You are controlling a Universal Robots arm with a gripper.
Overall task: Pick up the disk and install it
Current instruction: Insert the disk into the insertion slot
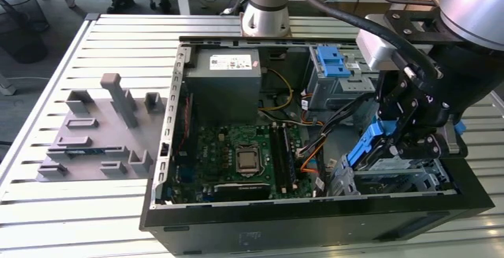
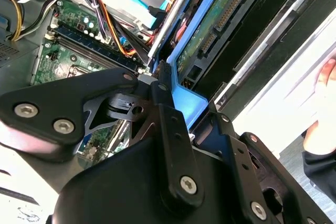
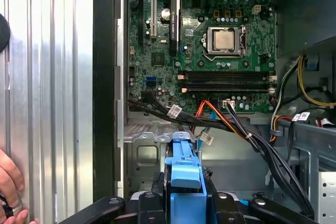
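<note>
End effector (image 1: pixel 398 146) clamped on the disk (image 1: pixel 370 146), above the drive cage (image 1: pixel 402 178).
Risk: disk may snag the cables (image 3: pixel 247 135) beside the cage, or enter tilted and jam.

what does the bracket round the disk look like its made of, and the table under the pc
The disk's bracket: probably moulded plastic, uniformly bright blue with a soft sheen and rounded edges. The table: apparently bare metal, likely aluminium, silver-grey, ribbed in long slats that reflect light.

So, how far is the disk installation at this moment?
Pickup looks done: the gripper is shut on the disk, gripping its blue bracket in both wrist views. In hand: it holds the disk tilted over the metal drive cage of the open computer case. Left: the disk is not seated yet.
</note>
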